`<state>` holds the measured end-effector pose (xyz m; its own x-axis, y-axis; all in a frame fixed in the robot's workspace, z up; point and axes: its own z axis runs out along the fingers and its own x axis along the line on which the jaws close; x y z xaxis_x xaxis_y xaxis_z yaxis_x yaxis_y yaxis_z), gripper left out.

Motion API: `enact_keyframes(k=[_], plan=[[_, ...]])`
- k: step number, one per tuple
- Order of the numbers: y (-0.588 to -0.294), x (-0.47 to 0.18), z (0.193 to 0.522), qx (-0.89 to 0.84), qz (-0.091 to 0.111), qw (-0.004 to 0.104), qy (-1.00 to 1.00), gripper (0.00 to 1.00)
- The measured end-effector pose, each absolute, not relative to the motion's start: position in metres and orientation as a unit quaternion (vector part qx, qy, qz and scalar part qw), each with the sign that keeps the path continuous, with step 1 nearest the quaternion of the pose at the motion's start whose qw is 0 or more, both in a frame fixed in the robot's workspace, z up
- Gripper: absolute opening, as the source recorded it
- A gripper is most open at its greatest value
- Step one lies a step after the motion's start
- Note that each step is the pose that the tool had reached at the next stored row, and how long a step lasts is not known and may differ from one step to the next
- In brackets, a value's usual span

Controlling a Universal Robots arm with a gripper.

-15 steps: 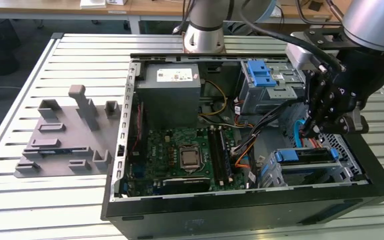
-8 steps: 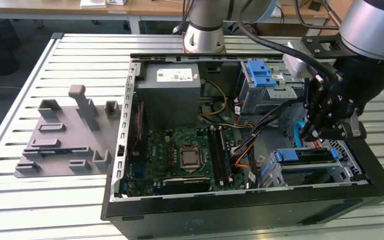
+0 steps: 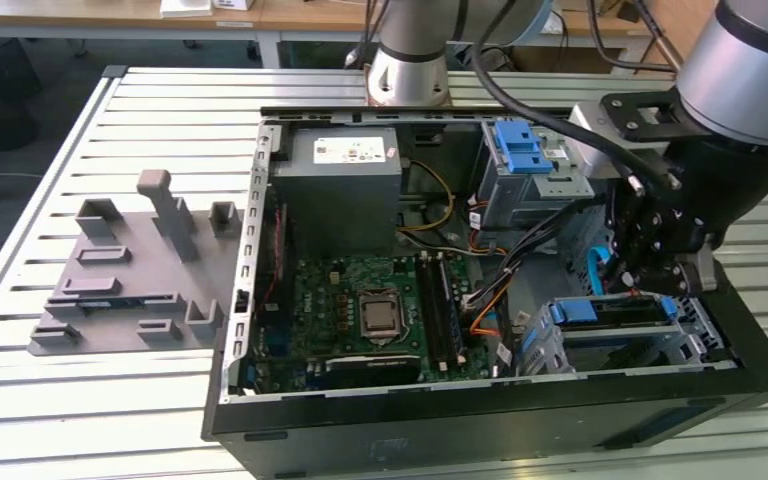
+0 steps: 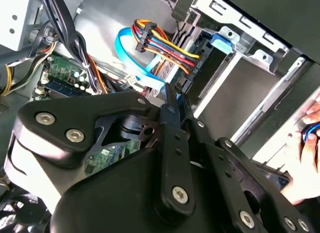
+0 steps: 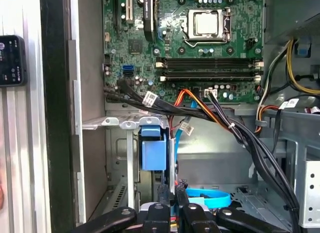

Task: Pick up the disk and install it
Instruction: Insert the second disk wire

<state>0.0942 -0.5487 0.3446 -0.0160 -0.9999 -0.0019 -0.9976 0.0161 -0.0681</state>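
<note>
1. Where the arm reaches down into the open computer case point(image 3: 491, 420), we see the claw point(image 3: 654, 290) at the end on the exterior view's right. In both wrist views its black fingers point(image 4: 170, 118) are drawn together with no clear gap; we cannot tell whether anything is pinched between them.
2. Just below the claw, the disk point(image 3: 604, 312) sits in the lower drive bay point(image 3: 684, 345) at that corner of the case, its blue bracket uppermost. In the first wrist view we see the blue bracket point(image 5: 152, 150) just beyond the claw point(image 5: 171, 193).
3. Beside the claw point(image 4: 174, 93) in the second wrist view lie a blue flat cable point(image 4: 131, 53) and a multicoloured wire bundle point(image 4: 165, 48).
4. Farther into the case we see the motherboard point(image 3: 357, 310), the grey power-supply box point(image 3: 344, 185) and an upper cage with a blue latch point(image 3: 524, 150).
5. The case rests on a slatted desk point(image 3: 157, 110); a grey fixture plate point(image 3: 131, 280) lies well apart, toward the exterior view's left.
6. We see a person's hand point(image 4: 302, 163) at the edge of the second wrist view.
</note>
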Motion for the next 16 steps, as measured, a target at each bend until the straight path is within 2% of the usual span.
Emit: enact_keyframes(k=[4,6,11,14,16], plan=[[-0.55,0.091,0.343,-0.701,-0.032,0.035,0.711,0.16],[-0.551,0.09,0.341,-0.701,-0.033,0.036,0.711,0.16],[-0.556,0.09,0.336,-0.701,-0.028,0.043,0.711,0.16],[-0.557,0.089,0.336,-0.701,-0.02,0.057,0.711,0.16],[-0.559,0.089,0.335,-0.7,-0.019,0.059,0.711,0.16]])
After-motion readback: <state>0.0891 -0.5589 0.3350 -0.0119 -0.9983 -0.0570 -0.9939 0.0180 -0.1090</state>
